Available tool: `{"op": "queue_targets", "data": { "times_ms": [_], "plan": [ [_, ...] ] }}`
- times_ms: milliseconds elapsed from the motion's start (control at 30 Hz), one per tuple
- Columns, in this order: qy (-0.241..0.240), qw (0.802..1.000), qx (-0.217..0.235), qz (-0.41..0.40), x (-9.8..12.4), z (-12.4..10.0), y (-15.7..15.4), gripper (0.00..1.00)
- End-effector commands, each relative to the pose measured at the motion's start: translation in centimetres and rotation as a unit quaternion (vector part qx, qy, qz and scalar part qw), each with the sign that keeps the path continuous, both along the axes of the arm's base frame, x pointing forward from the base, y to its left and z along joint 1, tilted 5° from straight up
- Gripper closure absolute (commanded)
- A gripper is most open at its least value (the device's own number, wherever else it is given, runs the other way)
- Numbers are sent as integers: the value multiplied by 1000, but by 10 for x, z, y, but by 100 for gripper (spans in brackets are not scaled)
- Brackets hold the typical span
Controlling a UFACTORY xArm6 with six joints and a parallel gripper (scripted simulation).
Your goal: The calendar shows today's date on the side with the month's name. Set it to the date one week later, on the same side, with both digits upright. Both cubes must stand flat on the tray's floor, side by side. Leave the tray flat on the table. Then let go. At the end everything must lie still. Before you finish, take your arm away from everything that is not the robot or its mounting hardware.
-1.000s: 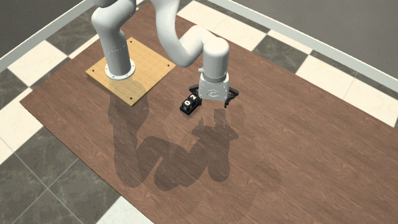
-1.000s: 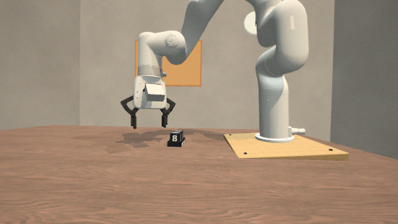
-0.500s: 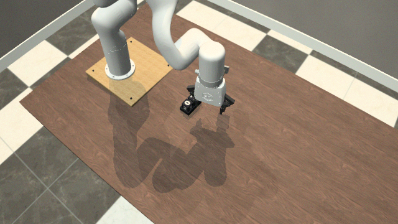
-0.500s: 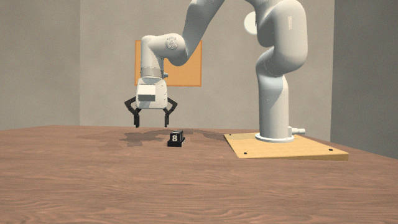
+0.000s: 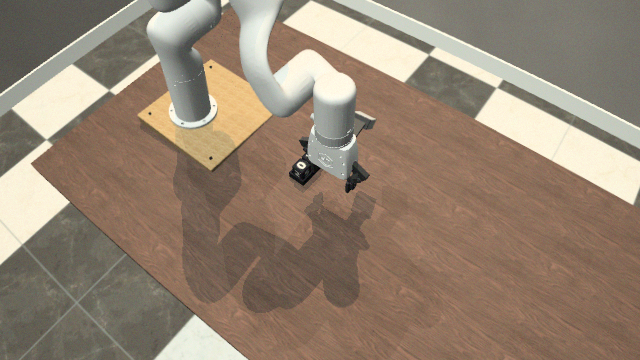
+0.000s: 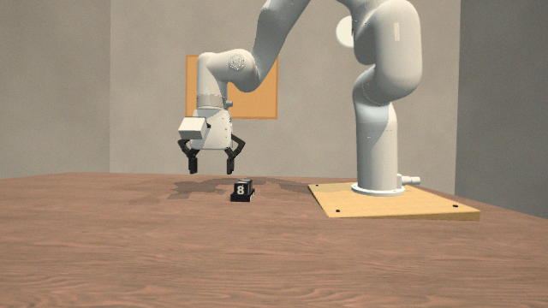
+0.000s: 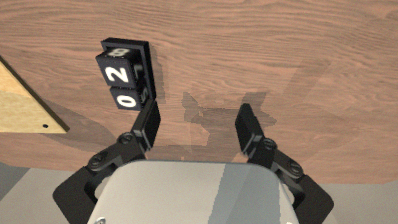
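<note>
Currently the black two-fingered claw (image 5: 327,167) (image 6: 211,166) (image 7: 198,111) is spread wide, nothing held, above the brown wooden bench (image 5: 450,240) (image 6: 171,248) (image 7: 280,45). Small black tray (image 5: 303,182) (image 6: 241,198) (image 7: 149,65) rests on bench between claw and light wooden base plate (image 5: 235,95) (image 6: 407,210) (image 7: 25,110). Black cube with white 2 (image 7: 117,71) and black cube with white 0 (image 5: 301,166) (image 7: 126,100) sit in it, side by side.

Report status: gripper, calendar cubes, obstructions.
Gripper open, empty, above the table. Both cubes seated side by side in the tray. No obstruction seen between fingers and cubes.
</note>
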State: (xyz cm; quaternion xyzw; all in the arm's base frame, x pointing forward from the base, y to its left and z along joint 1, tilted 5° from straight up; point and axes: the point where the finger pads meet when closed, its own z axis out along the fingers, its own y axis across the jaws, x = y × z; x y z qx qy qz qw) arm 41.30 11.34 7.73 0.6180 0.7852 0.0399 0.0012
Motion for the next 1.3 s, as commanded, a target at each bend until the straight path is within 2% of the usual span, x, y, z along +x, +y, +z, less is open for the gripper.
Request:
{"op": "queue_targets", "data": {
  "times_ms": [0,133,400,467,700,967,1033,1267],
  "plan": [
    [-2,1000,-2,-15,4,1,-11,0],
    [-1,1000,-1,-26,4,1,-12,0],
    [6,989,5,-145,5,1,-18,0],
    [6,989,5,-145,9,0,-31,0],
    [7,988,6,-156,9,0,-34,0],
    [14,962,12,-273,11,0,-40,0],
    [14,962,12,-273,14,-1,-54,0],
    [14,962,12,-273,14,-2,-57,0]
  ]
}}
